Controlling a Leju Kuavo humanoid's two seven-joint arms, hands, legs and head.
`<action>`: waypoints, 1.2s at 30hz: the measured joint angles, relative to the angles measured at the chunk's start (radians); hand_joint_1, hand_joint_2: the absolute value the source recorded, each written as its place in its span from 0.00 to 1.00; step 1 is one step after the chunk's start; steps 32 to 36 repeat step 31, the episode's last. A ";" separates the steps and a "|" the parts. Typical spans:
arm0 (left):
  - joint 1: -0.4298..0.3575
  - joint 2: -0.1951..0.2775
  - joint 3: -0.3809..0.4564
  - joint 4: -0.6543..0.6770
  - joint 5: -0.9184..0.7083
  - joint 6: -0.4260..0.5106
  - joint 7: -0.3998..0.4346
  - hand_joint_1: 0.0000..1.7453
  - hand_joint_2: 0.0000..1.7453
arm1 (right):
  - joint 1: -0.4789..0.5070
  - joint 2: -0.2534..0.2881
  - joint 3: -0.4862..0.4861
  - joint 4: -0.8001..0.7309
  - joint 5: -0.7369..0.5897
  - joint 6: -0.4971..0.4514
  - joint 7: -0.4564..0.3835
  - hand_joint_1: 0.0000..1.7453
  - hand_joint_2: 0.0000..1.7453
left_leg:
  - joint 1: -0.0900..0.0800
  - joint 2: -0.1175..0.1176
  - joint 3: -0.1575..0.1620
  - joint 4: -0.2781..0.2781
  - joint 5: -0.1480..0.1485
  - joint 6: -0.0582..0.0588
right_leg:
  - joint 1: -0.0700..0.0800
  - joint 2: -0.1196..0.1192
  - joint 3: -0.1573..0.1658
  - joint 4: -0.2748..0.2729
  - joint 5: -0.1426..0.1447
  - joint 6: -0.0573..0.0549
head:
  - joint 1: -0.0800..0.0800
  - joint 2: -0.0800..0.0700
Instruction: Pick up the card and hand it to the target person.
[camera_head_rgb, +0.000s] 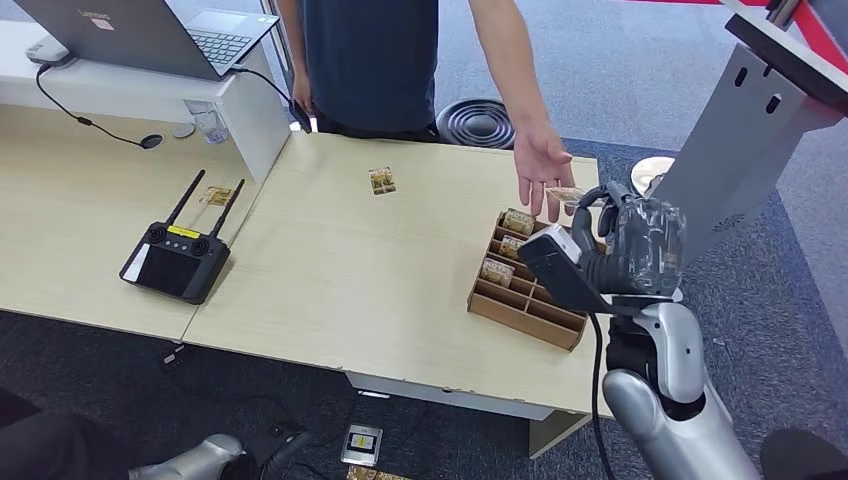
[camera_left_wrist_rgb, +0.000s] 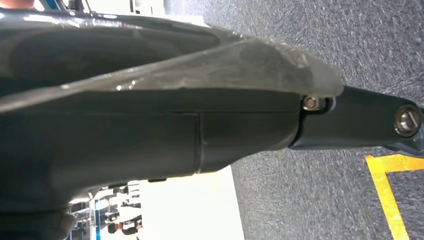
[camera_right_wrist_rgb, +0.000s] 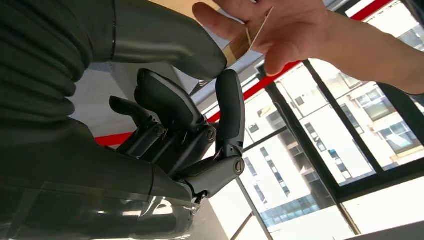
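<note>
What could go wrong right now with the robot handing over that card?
The card sits pinched between the right robot hand and the person's hand, so releasing early could drop it, and holding on could bend it as the person pulls. The raised arm also hangs just over the wooden organizer and could knock it on the way down.

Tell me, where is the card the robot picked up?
The card is pinched in the right hand, touching the person's hand, above the table's right end near the wooden organizer.
</note>
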 joint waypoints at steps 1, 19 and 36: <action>0.002 0.001 0.003 0.000 0.000 0.000 -0.002 0.00 0.00 | 0.000 0.001 0.000 -0.014 -0.006 -0.002 -0.008 1.00 1.00 | 0.000 0.000 0.000 0.000 0.000 0.000 | 0.000 0.000 0.000 0.000 0.000 0.000 | 0.000 0.000; 0.035 0.008 0.030 0.000 0.000 0.002 -0.016 0.00 0.00 | 0.000 0.011 0.008 -0.134 -0.071 0.013 -0.040 0.00 1.00 | 0.000 0.000 0.000 0.000 0.000 0.000 | 0.000 0.000 0.000 0.000 0.000 0.000 | 0.000 0.000; 0.033 0.009 0.038 0.000 0.000 -0.002 -0.004 0.00 0.00 | 0.013 0.009 0.016 -0.139 -0.097 0.023 -0.028 0.00 1.00 | 0.000 0.000 0.000 0.000 0.000 0.000 | 0.000 0.000 0.000 0.000 0.000 0.000 | 0.000 0.000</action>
